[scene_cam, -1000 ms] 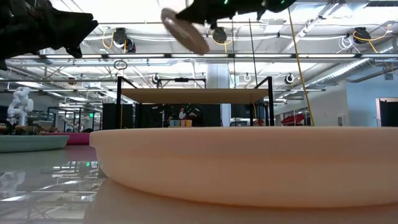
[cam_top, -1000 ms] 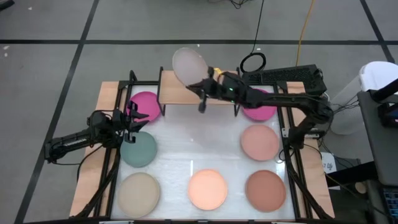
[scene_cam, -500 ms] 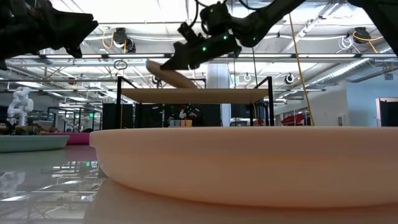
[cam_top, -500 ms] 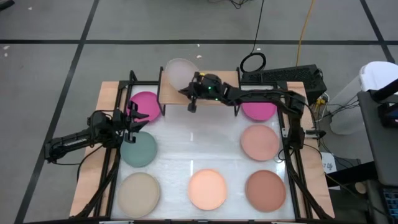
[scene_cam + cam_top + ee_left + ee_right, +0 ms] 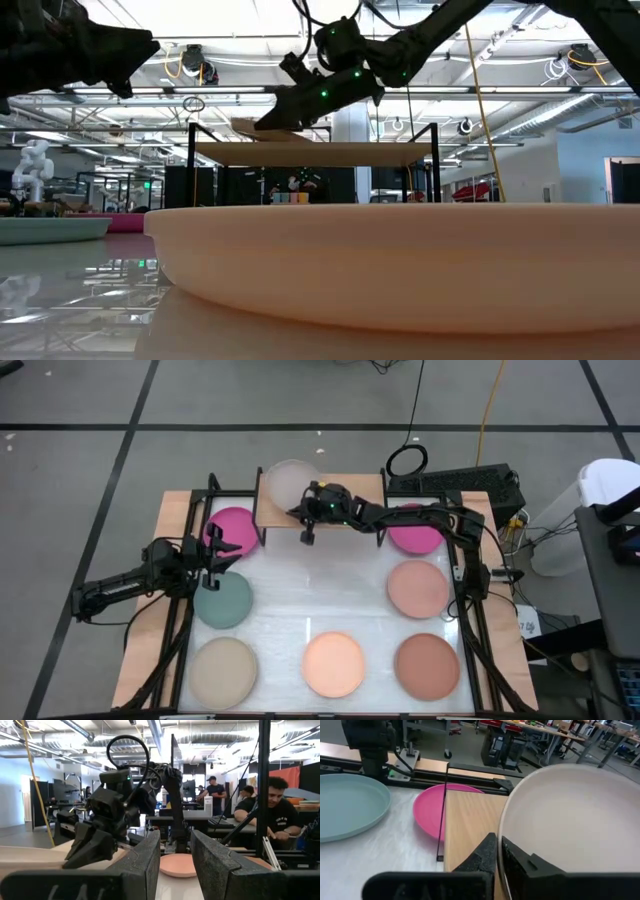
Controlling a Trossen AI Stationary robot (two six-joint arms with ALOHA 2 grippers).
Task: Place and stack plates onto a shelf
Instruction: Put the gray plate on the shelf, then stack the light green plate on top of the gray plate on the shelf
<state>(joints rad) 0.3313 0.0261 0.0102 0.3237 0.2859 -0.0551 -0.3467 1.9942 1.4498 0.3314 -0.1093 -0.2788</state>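
My right gripper (image 5: 307, 512) is shut on a pale grey-beige plate (image 5: 290, 482) over the left half of the shelf (image 5: 345, 488), a wooden top on thin black legs. In the low view the plate (image 5: 262, 129) lies almost flat just above the shelf top (image 5: 330, 153); I cannot tell whether it touches. My left gripper (image 5: 222, 555) hovers open between a magenta plate (image 5: 232, 528) and a teal plate (image 5: 222, 600). Both plates lie flat on the table. My right gripper pinches the plate's rim (image 5: 503, 840) on the side toward the table's near edge. One finger (image 5: 522, 865) lies on the plate's inner face and the other finger (image 5: 487, 851) on its outside. The fingers come slanting down from the near right. The plate is held nearly level.
Flat on the white table lie a second magenta plate (image 5: 418, 536) partly under the right arm, a pale pink plate (image 5: 418, 588), a tan-beige plate (image 5: 225, 668), a peach-orange plate (image 5: 333, 663) and a reddish-brown plate (image 5: 427, 665). Black frame rails (image 5: 178, 630) run along both sides. People sit beyond the table.
My right gripper has moved down and toward the table's left, carrying the plate from high above the shelf to just over its left half. The plate has tipped from a steep tilt to nearly level. The hold stayed shut.
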